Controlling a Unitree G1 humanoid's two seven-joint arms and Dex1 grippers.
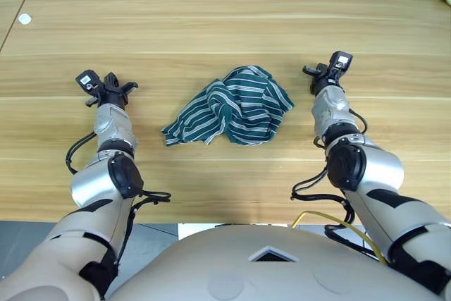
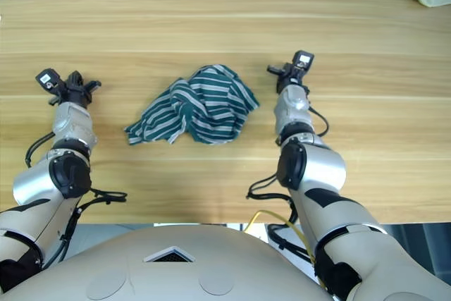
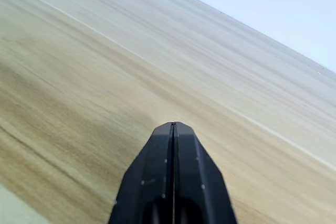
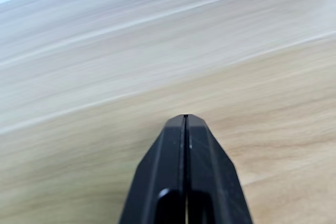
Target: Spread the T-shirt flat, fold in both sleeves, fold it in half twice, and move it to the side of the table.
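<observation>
Left eye view, T-shirt (image 1: 236, 107) crumpled, lying left-right

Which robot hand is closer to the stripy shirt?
Right. The right hand sits just off the right side of the crumpled shirt, with a small gap of table between. The left hand rests farther out on the other side.

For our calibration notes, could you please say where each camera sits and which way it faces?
Left eye view: on the head, looking down at the table and crumpled T-shirt; both arms show.
Right eye view: same head, same scene, both arms.
Left wrist view: left wrist, facing along the shut left claw over wood.
Right wrist view: likewise, along the shut right claw.
Both eye views share the T-shirt between the arms.
</observation>
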